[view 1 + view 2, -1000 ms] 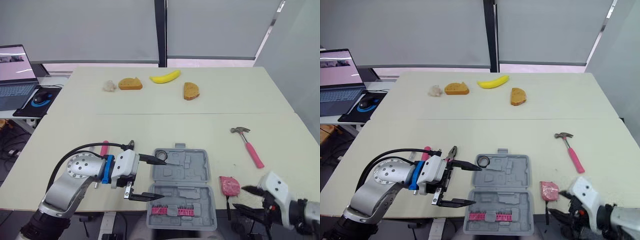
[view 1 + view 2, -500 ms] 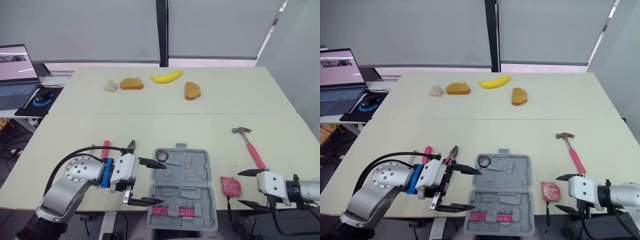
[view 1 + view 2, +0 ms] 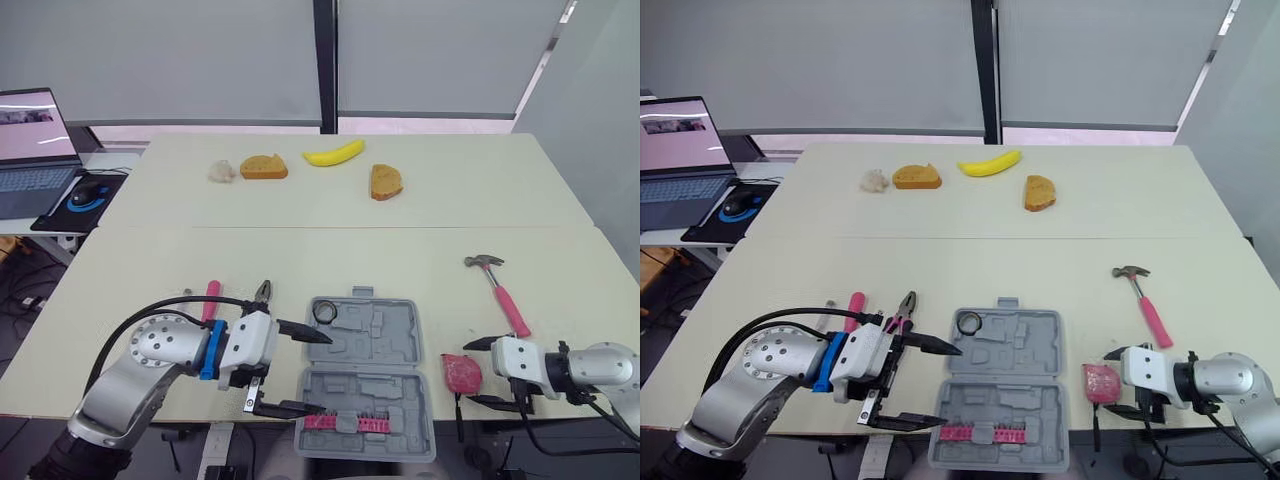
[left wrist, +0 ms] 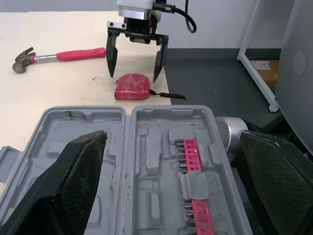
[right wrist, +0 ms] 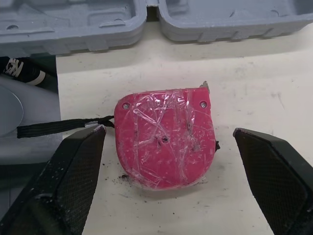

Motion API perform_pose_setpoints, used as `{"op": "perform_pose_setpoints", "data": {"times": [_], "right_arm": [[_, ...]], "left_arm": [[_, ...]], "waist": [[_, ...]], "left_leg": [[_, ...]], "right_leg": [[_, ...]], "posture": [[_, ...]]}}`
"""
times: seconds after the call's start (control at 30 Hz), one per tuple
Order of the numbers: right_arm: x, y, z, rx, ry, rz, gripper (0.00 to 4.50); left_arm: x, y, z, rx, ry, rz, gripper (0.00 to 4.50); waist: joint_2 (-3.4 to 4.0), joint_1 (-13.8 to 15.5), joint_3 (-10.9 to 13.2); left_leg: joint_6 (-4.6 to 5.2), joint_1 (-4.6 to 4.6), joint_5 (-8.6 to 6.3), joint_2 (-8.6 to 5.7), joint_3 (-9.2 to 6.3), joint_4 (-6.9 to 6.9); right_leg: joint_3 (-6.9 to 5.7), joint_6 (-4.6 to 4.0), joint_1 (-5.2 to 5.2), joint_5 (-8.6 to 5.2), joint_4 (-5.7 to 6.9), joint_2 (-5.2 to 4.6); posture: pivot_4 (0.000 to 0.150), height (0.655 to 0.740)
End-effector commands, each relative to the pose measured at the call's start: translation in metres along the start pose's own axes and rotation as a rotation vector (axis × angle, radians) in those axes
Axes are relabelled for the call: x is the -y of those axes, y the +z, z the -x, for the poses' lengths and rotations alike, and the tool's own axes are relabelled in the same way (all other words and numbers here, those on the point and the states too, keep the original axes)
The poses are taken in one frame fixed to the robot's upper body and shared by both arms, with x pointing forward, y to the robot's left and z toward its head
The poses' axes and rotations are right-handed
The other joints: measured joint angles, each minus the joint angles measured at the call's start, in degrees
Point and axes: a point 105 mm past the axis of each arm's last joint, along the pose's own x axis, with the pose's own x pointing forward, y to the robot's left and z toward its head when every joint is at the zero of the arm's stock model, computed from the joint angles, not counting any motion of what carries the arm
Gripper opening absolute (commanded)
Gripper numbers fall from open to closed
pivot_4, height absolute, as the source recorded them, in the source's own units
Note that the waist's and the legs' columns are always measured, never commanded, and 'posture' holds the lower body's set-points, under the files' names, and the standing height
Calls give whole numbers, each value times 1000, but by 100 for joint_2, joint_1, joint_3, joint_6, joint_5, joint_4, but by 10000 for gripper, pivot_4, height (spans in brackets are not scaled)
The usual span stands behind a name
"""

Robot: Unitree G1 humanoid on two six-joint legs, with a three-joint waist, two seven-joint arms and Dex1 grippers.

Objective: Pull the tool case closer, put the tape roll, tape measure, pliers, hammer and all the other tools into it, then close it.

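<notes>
**Head views (two eyes, one scene).**
- Tool case (image 3: 385, 330): grey, lying open at the near edge of the table (image 3: 330, 250). A pink bit strip (image 3: 345, 423) sits in its near half. A small dark ring in its far-left recess is taken for the tape roll (image 3: 322, 313).
- Left gripper (image 3: 323, 372): jaws wide apart at the case's left side, holding nothing.
- Right gripper (image 3: 468, 372): jaws spread to either side of the pink tape measure (image 3: 458, 372), which lies on the table just right of the case.
- Hammer (image 3: 498, 292): to the right and farther off.
- Pliers (image 3: 262, 293) and a red-handled tool (image 3: 210, 297): just left of the case's far end.
- Banana (image 3: 333, 153) and bread slices (image 3: 262, 166): at the far side (no part of the task).

**Left wrist view.**
- The case's two open halves lie between this gripper's fingers; whether they touch it cannot be told.
- Beyond the case, the right gripper stands over the tape measure with a fingertip to each side.
- The tape measure's strap (image 4: 168, 95) trails off the table's near edge.

**Right wrist view.**
- The tape measure is centred between the fingers (image 5: 78, 171), with a clear gap on each side. Nothing is gripped.

**Step in hand (as judged).**
- The case looks near enough, so the step is picking up the tape measure.
- The next move calls for closing squarely on its two sides, lifting, and carrying it left to a free recess.
- The strap should be kept from snagging on the case rim.
</notes>
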Motion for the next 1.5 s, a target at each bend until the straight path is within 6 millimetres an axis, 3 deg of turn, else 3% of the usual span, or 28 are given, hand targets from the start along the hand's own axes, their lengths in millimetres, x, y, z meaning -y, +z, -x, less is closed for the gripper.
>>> {"op": "perform_pose_setpoints", "data": {"times": [0.03, 0.77, 0.87, 0.93, 1.17, 1.3, 1.5], "right_arm": [[1, 0, 0, -1, 12, 15, 44549], [7, -9, -15, -7, 19, 71, 44549], [8, -8, -16, -1, 18, 82, 39073], [8, -7, -16, 3, 18, 91, 32727], [13, -3, -8, 2, -21, 88, 32134], [28, 11, 5, -65, -67, 91, 32134], [46, 51, 15, -133, -59, 110, 32134]], "left_arm": [[3, 6, -2, 10, -17, -32, 45000], [0, 7, -1, -2, -12, -42, 45000], [-1, 7, -2, -4, -11, -43, 45000], [-1, 7, -2, -5, -8, -44, 45000], [-5, 5, 0, -13, 20, -50, 45000], [-12, 0, 9, -39, 82, -33, 45000], [-26, -6, 21, -66, 183, -25, 45000]], "waist": [[0, 0, 0], [1, -6, 0], [1, -7, 0], [1, -8, 0], [1, -4, 0], [9, -8, 2], [14, -5, 4]], "left_leg": [[0, 0, 0, 0, 0, 0], [0, 4, 0, 0, 1, 0], [0, 5, 0, 0, 0, 0], [0, 6, 0, 1, 0, 0], [0, 7, 0, 1, 1, 0], [0, 6, 0, 0, 2, 0], [0, 1, 0, 4, -2, -1]], "right_leg": [[0, 0, 0, 0, 0, 0], [1, 0, 2, 0, 2, 1], [0, -1, 2, 0, 1, 1], [0, 0, 2, 1, 2, 1], [1, -1, 4, 1, 2, 1], [3, -1, 2, 1, 2, 1], [0, -1, -8, 0, 5, 2]], "posture": [[1500, 7400], [1500, 7400], [1500, 7400], [1500, 7400], [1500, 7400], [1500, 7400], [1500, 7400]]}}
